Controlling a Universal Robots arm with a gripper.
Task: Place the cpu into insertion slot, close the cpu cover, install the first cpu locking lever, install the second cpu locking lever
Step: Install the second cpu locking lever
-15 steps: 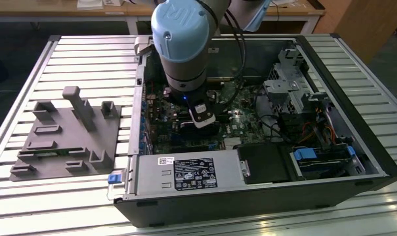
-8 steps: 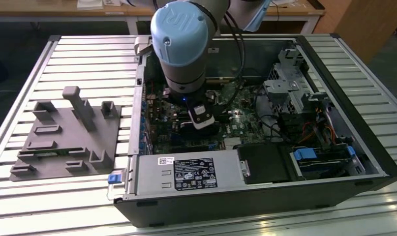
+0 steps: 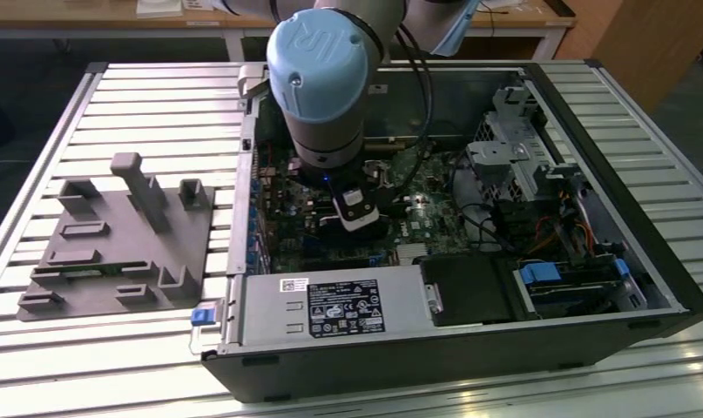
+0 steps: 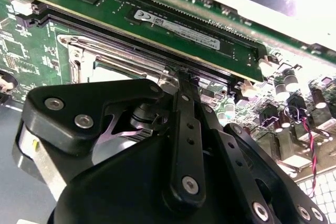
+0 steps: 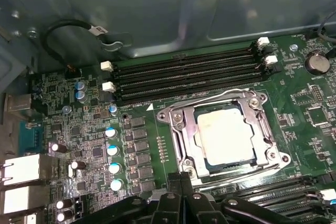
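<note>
The cpu (image 5: 227, 135), a pale square chip, lies flat in the insertion slot (image 5: 264, 99) on the green motherboard. The silvery cpu cover (image 5: 182, 136) is folded down around it, framing its top. A thin wire lever (image 5: 210, 99) runs along the socket's side next to the memory slots. My gripper (image 5: 181, 179) stands just off the socket's opposite edge with its two black fingers pressed together and nothing visible between them. In the second wrist view the gripper (image 4: 181, 77) tip sits at the socket's metal rim (image 4: 79, 51). In the exterior view the gripper (image 3: 354, 226) hangs low inside the open computer case.
Long black memory slots (image 5: 184, 74) run beside the socket, and a memory stick (image 4: 184, 30) stands on its other side. Capacitors (image 5: 113, 150) and rear ports (image 5: 21, 169) crowd the board. The case holds a power supply (image 3: 316, 306) and drive cage (image 3: 525, 165). A grey fixture block (image 3: 118, 244) sits on the table.
</note>
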